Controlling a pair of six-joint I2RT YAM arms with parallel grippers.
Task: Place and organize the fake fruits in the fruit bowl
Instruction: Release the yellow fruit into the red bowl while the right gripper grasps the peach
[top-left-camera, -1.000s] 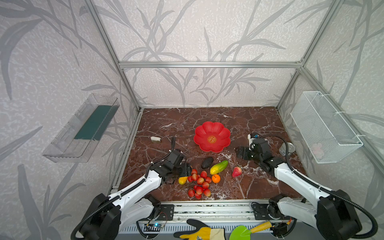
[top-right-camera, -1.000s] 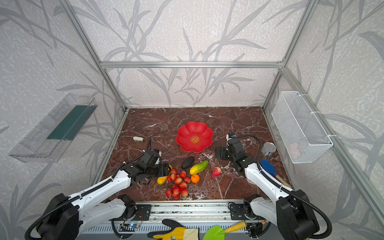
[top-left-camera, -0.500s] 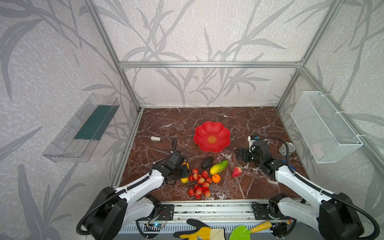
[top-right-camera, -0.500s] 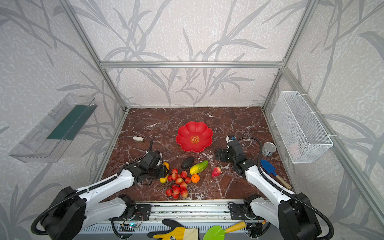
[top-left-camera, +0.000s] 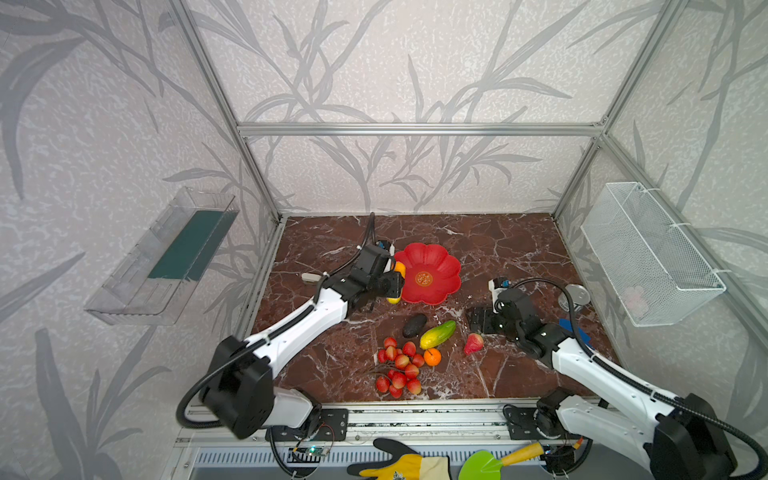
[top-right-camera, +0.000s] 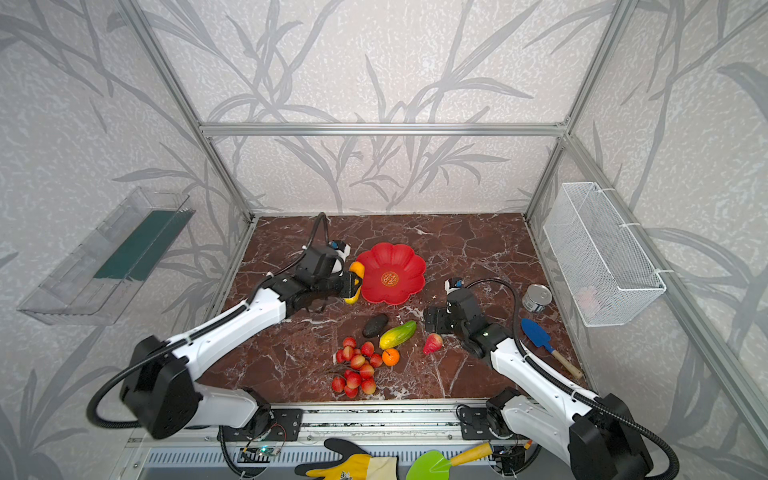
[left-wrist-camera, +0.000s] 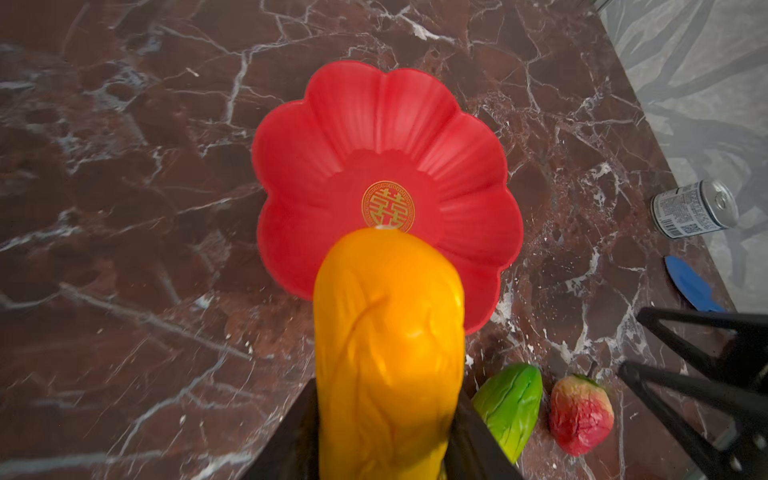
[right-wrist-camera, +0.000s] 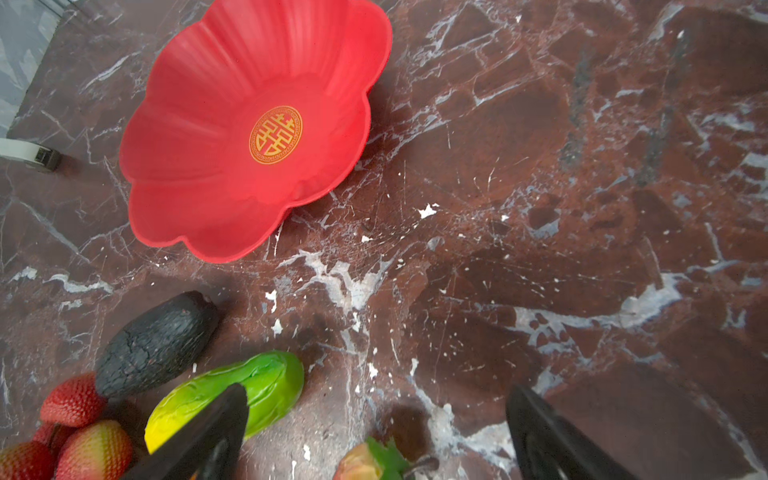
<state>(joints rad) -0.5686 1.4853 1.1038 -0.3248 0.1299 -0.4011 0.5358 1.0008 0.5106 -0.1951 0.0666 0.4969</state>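
The left end effector (top-left-camera: 394, 286) is gripping the yellow fruit (top-left-camera: 400, 269), the bowl (top-left-camera: 449, 266) sitting at its 3 o'clock; the right end effector (top-left-camera: 478, 324) is gaping open.

Left arm stretched long, right arm crouched low.
Left gripper (top-left-camera: 394, 284) reaches from the worktop's front-left corner toward mid-worktop, jaws clamped on the yellow-orange fruit (left-wrist-camera: 388, 340); right gripper (top-left-camera: 478, 323) hovers low, right of centre, jaws spread wide.
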